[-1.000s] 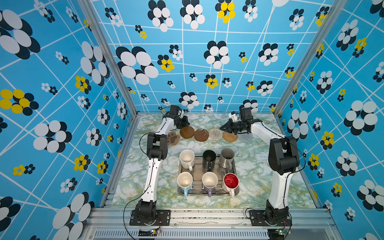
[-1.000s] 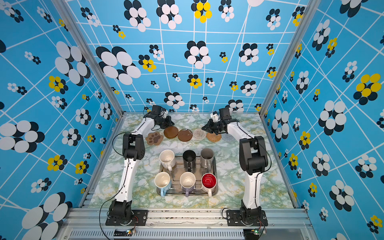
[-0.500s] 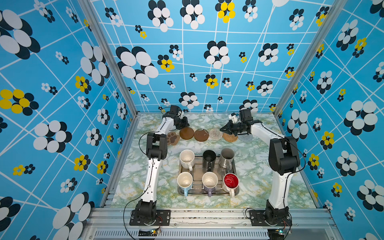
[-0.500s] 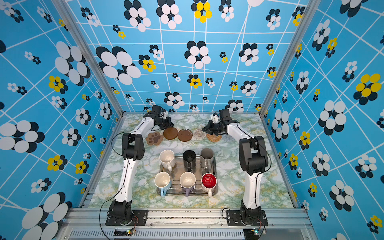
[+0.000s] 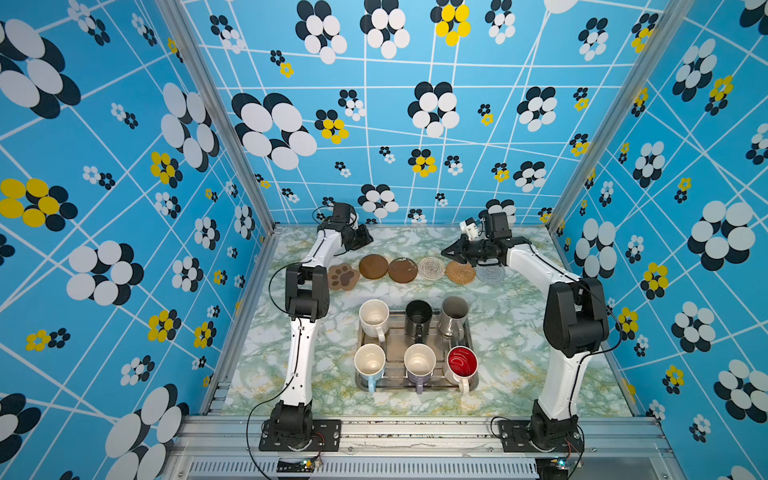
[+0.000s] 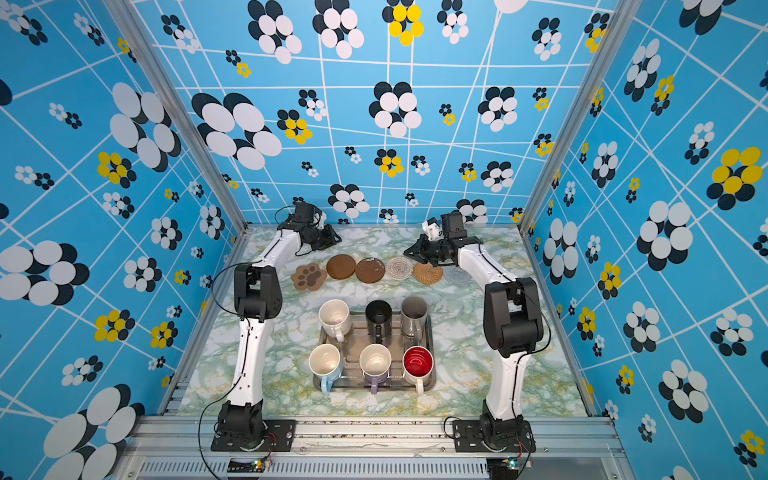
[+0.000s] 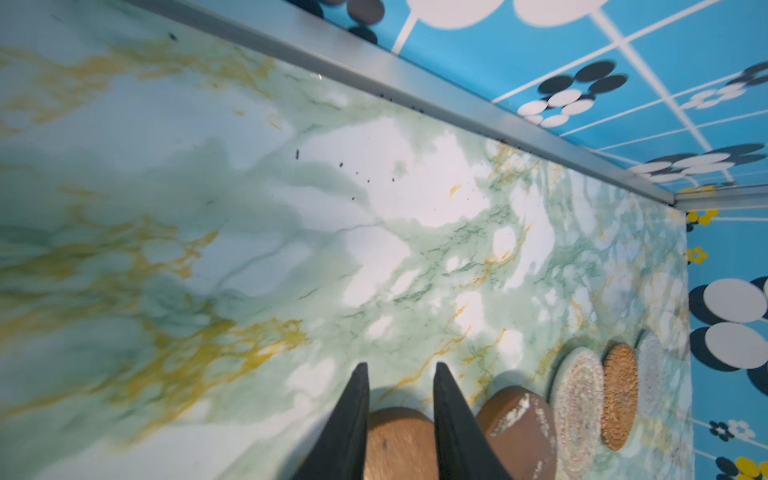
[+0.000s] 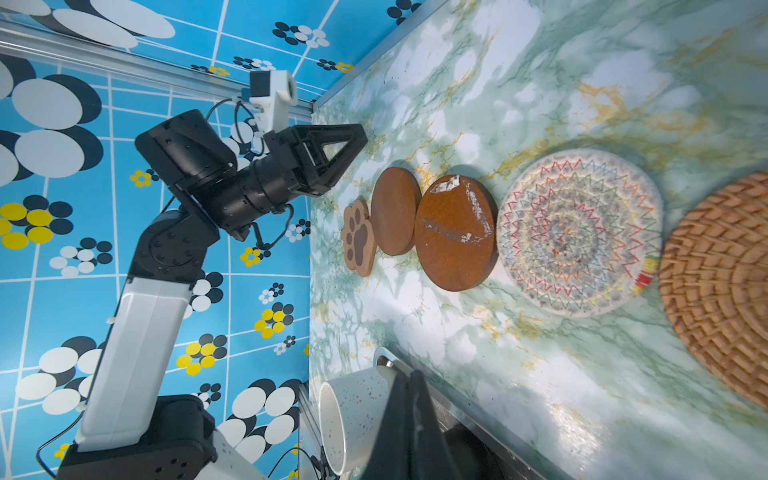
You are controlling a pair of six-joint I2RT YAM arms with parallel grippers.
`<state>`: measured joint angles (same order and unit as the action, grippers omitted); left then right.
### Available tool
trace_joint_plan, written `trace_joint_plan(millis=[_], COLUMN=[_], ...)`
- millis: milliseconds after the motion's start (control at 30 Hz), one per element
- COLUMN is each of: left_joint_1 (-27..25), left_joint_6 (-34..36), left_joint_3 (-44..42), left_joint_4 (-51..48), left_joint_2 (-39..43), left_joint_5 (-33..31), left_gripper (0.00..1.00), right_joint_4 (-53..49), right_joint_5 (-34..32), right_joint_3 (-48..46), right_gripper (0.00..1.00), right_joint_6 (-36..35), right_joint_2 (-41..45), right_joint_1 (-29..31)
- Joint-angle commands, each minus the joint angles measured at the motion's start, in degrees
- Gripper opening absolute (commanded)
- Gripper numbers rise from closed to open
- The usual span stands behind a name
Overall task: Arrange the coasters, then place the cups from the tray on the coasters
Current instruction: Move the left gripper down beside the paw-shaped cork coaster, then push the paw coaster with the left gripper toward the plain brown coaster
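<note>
Newly parted left gripper (image 7: 402, 365), brown disc (image 7: 399, 442) beneath its fingers, right gripper (image 8: 410, 375) closed empty near rattan coaster (image 5: 460, 272).

The paw coaster (image 5: 343, 276) is brown, the rattan coaster (image 5: 460, 272) tan, the table (image 5: 519, 332) marbled green, white and gold.

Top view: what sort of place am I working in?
Most likely a purpose-built robot test cell, not a home: blue flower-print wall panels in silver aluminium framing box in a green marble-print tabletop, and the white-and-black left arm and right arm are bolted to a metal rail at its front.
</note>
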<state>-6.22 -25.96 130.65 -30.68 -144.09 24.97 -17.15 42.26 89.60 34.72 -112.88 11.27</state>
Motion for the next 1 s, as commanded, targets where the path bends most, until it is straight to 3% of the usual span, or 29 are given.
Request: trace_joint_plan(millis=[0,133,233,367,533,733,967], left_joint_1=[0.6,0.5,0.2,-1.2,-5.6,-7.2,-4.0], left_joint_6=[2.0,5.4,7.8,10.9,12.2,9.1,5.5], left_joint_3=[-4.3,-14.6,-22.2,-27.3,-34.8,-42.0,-43.8], left_joint_4=[-1.4,-6.0,-11.0,-23.8,-30.2,-26.1,-21.5], left_joint_2=[10.7,20.8,28.0,32.7,35.9,35.0,29.0], left_joint_5=[-2.5,-7.2,-12.0,-20.1,-31.9,-32.2,-28.3], left_gripper=[0.38,0.42,0.55,0.57,0.62,0.65,0.63], right_joint_4=[-1.2,-2.0,-1.9,-1.0,0.3,3.3,3.5], right_joint_5=[0.2,-0.4,-0.3,-1.1,-1.4,-1.0,-1.2], right_joint_3=[-1.6,-2.6,-3.5,-5.6,-7.4,-9.2,-10.1], right_gripper=[0.00,0.01,0.02,0.05,0.12,0.16,0.16], right_joint_6=[-1.7,-2.5,-2.6,-2.3,-1.7,0.3,0.1], right_joint_2=[2.9,4.5,5.5,7.5,8.7,8.6,9.0], right_joint_1=[0.0,-0.1,-0.1,-0.1,-0.1,-0.1,-0.1])
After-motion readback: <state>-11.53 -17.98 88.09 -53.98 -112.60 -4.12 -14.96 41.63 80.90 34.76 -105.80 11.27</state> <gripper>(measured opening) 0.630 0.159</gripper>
